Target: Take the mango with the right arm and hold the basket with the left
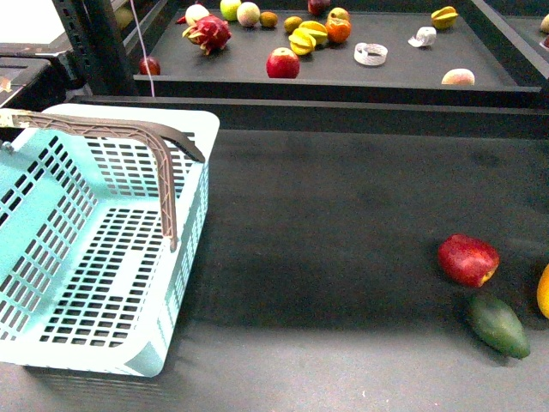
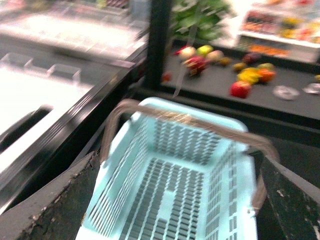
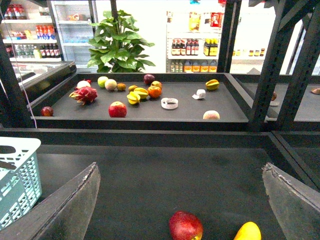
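Note:
The pale turquoise basket [image 1: 94,249] stands at the front left of the dark table, its grey-brown handles [image 1: 163,163] raised. In the left wrist view, which is blurred, the basket [image 2: 175,185] lies empty between my open left gripper's fingers [image 2: 55,200]; the left gripper [image 2: 175,220] is above it. The yellow-orange mango [image 1: 543,292] shows only as a sliver at the right edge of the front view, and its tip [image 3: 248,232] shows in the right wrist view. My right gripper [image 3: 182,210] is open and empty, above the red fruit [image 3: 185,226] and mango. Neither arm shows in the front view.
A red roundish fruit [image 1: 468,259] and a dark green oblong fruit [image 1: 498,326] lie at the front right near the mango. A raised shelf [image 1: 326,81] behind holds several fruits, a dragon fruit [image 1: 208,33] and a tape roll [image 1: 371,54]. Black frame posts [image 3: 265,65] stand at its corners.

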Controlling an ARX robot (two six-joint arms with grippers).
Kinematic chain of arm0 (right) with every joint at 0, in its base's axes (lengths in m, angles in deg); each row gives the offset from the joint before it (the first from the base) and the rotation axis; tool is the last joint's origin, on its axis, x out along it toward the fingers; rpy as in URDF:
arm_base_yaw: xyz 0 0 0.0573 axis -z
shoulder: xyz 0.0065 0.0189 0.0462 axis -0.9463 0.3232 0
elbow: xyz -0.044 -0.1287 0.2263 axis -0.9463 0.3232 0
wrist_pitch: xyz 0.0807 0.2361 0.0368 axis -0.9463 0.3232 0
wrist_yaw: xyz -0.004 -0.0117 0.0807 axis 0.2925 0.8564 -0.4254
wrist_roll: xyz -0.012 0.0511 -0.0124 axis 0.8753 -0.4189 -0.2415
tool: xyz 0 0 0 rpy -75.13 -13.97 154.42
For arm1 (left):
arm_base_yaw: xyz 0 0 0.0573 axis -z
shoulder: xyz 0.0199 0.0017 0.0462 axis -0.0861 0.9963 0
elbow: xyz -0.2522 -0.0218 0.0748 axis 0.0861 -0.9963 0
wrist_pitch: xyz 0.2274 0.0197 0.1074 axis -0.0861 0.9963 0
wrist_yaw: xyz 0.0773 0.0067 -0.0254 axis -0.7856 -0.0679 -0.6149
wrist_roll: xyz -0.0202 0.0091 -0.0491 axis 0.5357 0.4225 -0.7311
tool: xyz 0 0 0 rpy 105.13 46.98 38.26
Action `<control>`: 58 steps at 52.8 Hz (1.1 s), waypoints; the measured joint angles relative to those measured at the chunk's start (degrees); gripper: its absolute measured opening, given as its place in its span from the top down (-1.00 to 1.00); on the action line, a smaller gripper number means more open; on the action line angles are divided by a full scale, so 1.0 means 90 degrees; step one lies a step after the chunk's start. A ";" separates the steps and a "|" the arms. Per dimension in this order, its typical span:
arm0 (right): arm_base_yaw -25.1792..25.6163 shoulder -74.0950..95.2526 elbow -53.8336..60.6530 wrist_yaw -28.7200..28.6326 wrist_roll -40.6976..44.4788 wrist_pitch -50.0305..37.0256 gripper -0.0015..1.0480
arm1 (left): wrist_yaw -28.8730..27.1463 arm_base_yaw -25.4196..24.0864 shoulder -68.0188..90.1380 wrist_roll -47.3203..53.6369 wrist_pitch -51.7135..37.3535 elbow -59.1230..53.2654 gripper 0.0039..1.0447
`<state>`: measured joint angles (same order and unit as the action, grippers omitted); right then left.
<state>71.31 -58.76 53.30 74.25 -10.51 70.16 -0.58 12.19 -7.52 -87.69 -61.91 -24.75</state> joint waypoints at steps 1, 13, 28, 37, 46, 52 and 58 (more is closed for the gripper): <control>0.0000 0.0000 0.0000 0.0002 0.0000 0.0000 -0.85 | -0.0471 0.0117 0.0335 -0.0214 -0.0134 0.0034 -0.85; 0.0000 -0.0002 0.0000 -0.0015 0.0000 0.0000 -0.85 | -0.0355 -0.0313 0.4413 -0.2698 -0.2589 0.0840 -0.85; 0.0000 -0.0002 0.0000 -0.0017 0.0000 0.0000 -0.85 | 0.0656 -0.0585 0.8245 -0.4371 -0.3993 0.2317 -0.85; 0.0000 -0.0002 0.0000 -0.0017 0.0000 0.0000 -0.85 | 0.0930 -0.0532 0.9452 -0.5005 -0.4231 0.3043 -0.85; 0.0000 -0.0002 0.0000 -0.0017 0.0000 0.0000 -0.85 | 0.1088 -0.0437 1.0263 -0.5416 -0.4352 0.3643 -0.85; 0.0000 -0.0002 0.0000 -0.0015 0.0000 0.0000 -0.85 | 0.1256 -0.0372 1.0729 -0.5484 -0.4381 0.4075 -0.85; 0.0000 -0.0002 0.0000 -0.0017 0.0000 0.0000 -0.85 | 0.1367 -0.0359 1.1147 -0.5547 -0.4381 0.4442 -0.85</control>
<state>71.31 -58.79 53.30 74.10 -10.51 70.16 11.73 8.95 92.81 -137.61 -101.34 15.23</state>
